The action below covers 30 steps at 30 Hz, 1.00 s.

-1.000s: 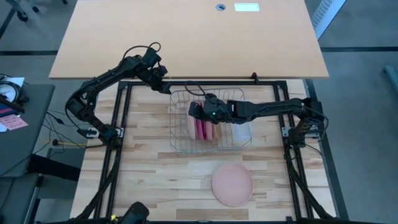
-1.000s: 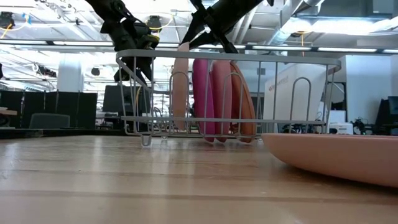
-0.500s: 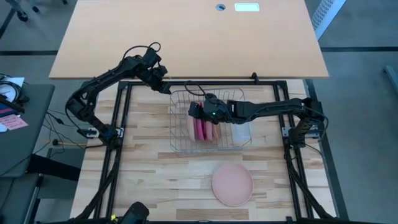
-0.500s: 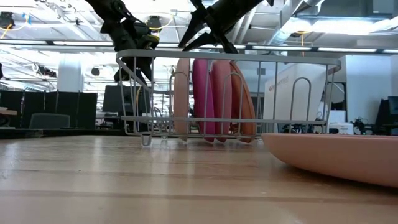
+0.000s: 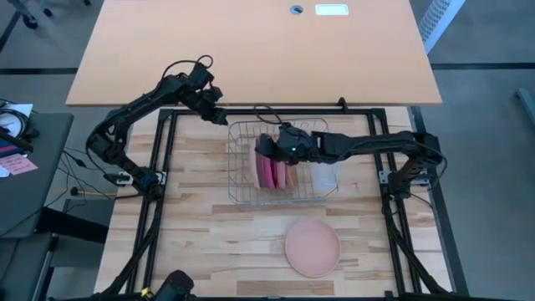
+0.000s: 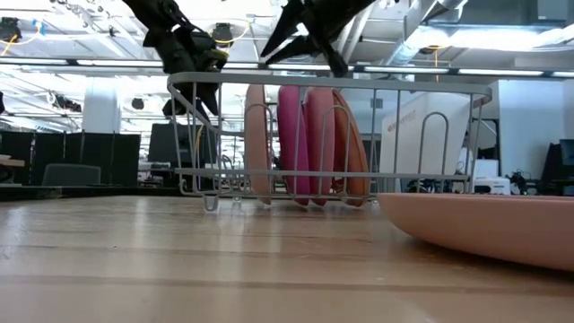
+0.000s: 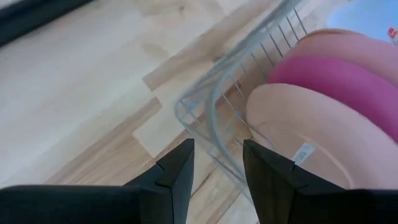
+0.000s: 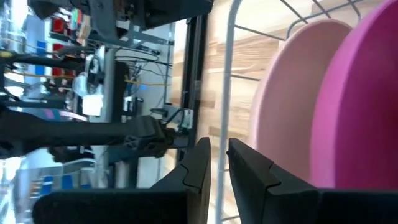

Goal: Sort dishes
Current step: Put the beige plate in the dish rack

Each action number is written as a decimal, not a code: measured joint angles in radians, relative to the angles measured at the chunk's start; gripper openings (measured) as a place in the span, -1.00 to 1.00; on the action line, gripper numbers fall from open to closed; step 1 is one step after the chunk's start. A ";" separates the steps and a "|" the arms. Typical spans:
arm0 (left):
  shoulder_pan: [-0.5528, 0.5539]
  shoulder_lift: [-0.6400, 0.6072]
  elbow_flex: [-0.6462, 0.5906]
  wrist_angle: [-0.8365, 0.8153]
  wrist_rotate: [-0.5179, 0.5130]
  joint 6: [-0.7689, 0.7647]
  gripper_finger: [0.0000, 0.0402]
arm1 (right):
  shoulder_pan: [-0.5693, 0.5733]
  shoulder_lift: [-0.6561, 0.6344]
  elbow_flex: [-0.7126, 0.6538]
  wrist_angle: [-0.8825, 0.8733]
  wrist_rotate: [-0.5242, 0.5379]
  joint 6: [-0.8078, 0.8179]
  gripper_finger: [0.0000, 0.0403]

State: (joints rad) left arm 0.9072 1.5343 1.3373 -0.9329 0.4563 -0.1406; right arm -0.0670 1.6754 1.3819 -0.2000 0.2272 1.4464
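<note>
Several round plates stand on edge in the wire rack (image 5: 242, 188). The one nearest the table's left is pale pink (image 6: 256, 135) (image 8: 280, 112), then comes a magenta one (image 6: 291, 135), then salmon ones (image 6: 350, 144). My right gripper (image 5: 262, 148) (image 8: 217, 144) hovers just above their top edges, open by a narrow gap, with nothing between its fingers. My left gripper (image 5: 222, 118) (image 7: 217, 165) is open at the rack's far-left corner (image 7: 199, 115). Another salmon plate (image 5: 313, 247) lies flat on the table near its front edge. My left gripper's open fingers stand on either side of the rim wire at the rack's far-left corner (image 7: 230, 168), slanting down from the far left. I cannot tell whether they touch the wire.
A translucent tub (image 5: 326, 174) sits in the right end of the rack. The black frame (image 5: 159, 167) runs round the wooden tabletop. Bare wood lies left of the rack and around the flat plate.
My right gripper has risen a little off the top edge of the pale pink plate and drawn slightly toward the table's right. That plate leaned with its top toward the magenta one; it now stands nearly upright in the rack, free of the fingers.
</note>
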 joint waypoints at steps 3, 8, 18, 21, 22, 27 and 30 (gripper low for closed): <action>0.014 -0.017 0.000 0.000 -0.012 -0.002 -0.34 | 0.001 -0.046 0.000 -0.025 -0.018 0.001 -0.69; 0.035 -0.074 0.000 -0.002 -0.016 -0.029 -0.34 | -0.001 -0.158 0.000 -0.133 -0.021 -0.083 -0.69; 0.036 -0.241 0.024 0.018 -0.072 -0.053 -0.34 | 0.093 -0.478 0.000 -0.467 -0.070 -0.196 -0.56; 0.036 -0.290 0.048 0.067 -0.063 -0.027 -0.34 | 0.180 -0.536 0.001 -0.589 -0.073 -0.164 -0.39; 0.036 -0.304 0.054 0.087 -0.053 -0.015 -0.34 | 0.213 -0.547 0.001 -0.640 -0.073 -0.138 -0.33; 0.036 -0.355 0.105 0.206 0.075 -0.008 -0.34 | 0.410 -0.539 0.001 -0.815 -0.073 0.075 -0.05; 0.036 -0.374 0.149 0.236 0.176 -0.044 -0.34 | 0.528 -0.502 0.001 -0.865 -0.074 0.201 0.06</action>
State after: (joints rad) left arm 0.9432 1.1608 1.4859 -0.6969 0.6326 -0.1846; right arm 0.4608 1.1737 1.3827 -1.0653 0.1533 1.6473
